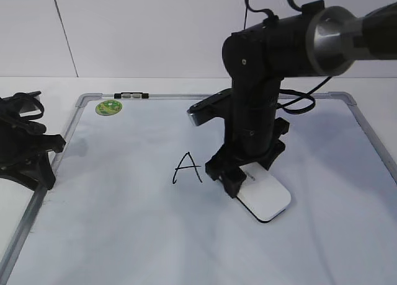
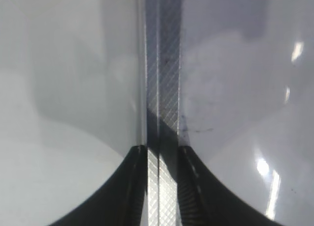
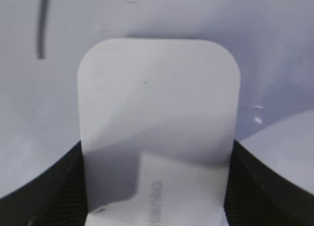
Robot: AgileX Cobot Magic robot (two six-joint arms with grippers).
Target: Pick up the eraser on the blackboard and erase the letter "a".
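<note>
Right gripper (image 1: 243, 173) down on the board (image 1: 124, 235), fingers clamped on the two long sides of the eraser (image 1: 267, 198). Eraser lying flat on the white surface right of centre, its rounded free end sticking out toward the lower right past the fingers. In the right wrist view, eraser (image 3: 157, 113) filling the middle, black fingers (image 3: 54, 191) pressed against both its edges at the bottom corners, small grey print visible near the lower edge. Thin black pad showing along the underside in the exterior view.

Capital "A" (image 1: 187, 167) written just left of the right gripper, apart from the eraser. A short dark marker stroke (image 3: 43, 24) visible at the upper left of the right wrist view, too partial to tell which letter. No lowercase "a" made out in any view; may be hidden under the arm or eraser, cannot tell.

Left gripper (image 1: 25, 155) resting at the left edge, over the board's grey frame (image 2: 162, 88). Left wrist view looking straight down on that frame strip, black fingers (image 2: 122, 186) on either side of it, closed with the frame clamped between them.

Green sticker (image 1: 108, 108) near the top-left corner of the board, small black-and-silver clip (image 1: 131, 95) on the top frame just right of it
</note>
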